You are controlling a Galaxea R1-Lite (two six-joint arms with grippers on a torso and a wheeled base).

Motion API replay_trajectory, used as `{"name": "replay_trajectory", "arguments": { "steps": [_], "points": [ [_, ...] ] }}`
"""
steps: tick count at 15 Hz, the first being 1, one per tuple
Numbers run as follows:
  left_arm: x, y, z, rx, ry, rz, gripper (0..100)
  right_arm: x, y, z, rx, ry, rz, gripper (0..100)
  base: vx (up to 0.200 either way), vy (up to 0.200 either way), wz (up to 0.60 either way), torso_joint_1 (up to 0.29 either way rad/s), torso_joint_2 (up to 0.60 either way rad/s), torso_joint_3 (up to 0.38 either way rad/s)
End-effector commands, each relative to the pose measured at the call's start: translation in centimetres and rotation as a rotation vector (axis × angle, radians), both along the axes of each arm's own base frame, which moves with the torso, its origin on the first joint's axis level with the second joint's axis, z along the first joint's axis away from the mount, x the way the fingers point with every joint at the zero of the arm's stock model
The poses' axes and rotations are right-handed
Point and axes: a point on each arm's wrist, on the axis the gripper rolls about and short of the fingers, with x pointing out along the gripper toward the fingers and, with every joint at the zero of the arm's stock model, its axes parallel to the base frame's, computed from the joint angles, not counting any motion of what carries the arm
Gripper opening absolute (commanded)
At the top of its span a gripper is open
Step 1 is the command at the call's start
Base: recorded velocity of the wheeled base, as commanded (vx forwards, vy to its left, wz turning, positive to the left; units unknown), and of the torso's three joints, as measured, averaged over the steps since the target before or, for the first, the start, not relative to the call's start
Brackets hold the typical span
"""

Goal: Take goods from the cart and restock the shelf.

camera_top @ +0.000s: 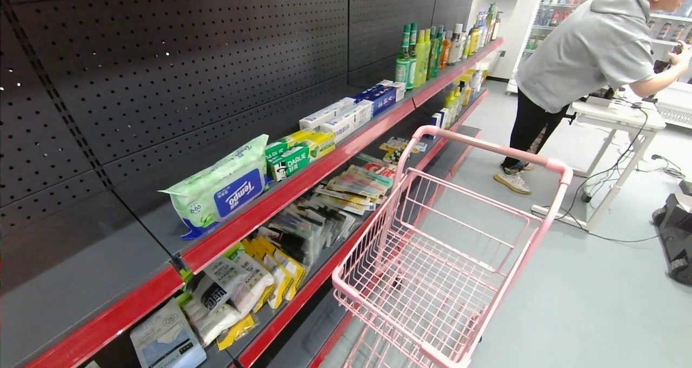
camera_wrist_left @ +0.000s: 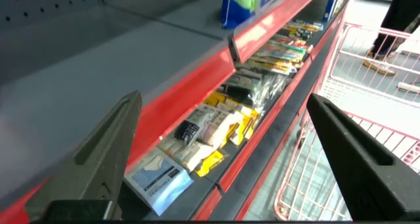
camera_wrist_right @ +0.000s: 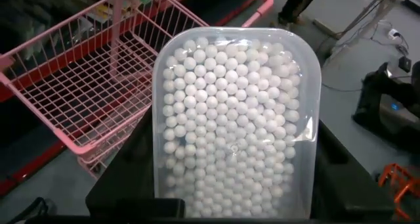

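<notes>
While the left gripper [camera_wrist_left: 224, 99] is hanging by the shelf [camera_wrist_left: 131, 53], fingers [camera_wrist_left: 108, 152] spread wide and empty, the right gripper [camera_wrist_right: 233, 178] is clamping a clear tub of white beads [camera_wrist_right: 233, 112] near the cart [camera_wrist_right: 79, 99].

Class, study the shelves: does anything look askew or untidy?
The soft green-and-blue wipes pack on the upper red-edged shelf sits tilted, unlike the squared green boxes beside it; flat packets below lie jumbled.

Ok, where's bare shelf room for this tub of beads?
Upper shelf: bare grey stretch between the wipes pack and the near end. Past it, boxes and bottles line the front edge. Lower shelf is packed with packets.
</notes>
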Motion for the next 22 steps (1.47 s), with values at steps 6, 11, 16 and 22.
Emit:
{"name": "replay_trajectory", "arguments": {
  "steps": [6, 11, 16, 22],
  "points": [
    [0.01, 0.0, -0.01, 0.0, 0.001, 0.0, 100, 0.47, 0.02, -0.28, 0.0, 0.025, 0.001, 0, 0.0, 0.0, 0.0, 0.168, -0.38, -0.217],
    [0.01, 0.0, -0.01, 0.0, 0.001, 0.0, 100, 0.7, 0.04, -0.65, 0.001, 0.04, 0.005, 0, 0.0, 0.0, 0.0, 0.167, -0.36, -0.199],
    [0.01, 0.0, -0.01, 0.0, 0.001, 0.0, 100, 0.7, 0.05, -0.85, 0.0, 0.046, 0.008, 0, 0.0, 0.0, 0.0, 0.159, -0.35, -0.187],
    [0.01, 0.0, -0.01, 0.0, 0.001, 0.0, 100, 0.73, 0.06, -0.86, 0.0, 0.048, 0.01, 0, 0.0, 0.0, 0.0, 0.128, -0.26, -0.141]
  ]
}}
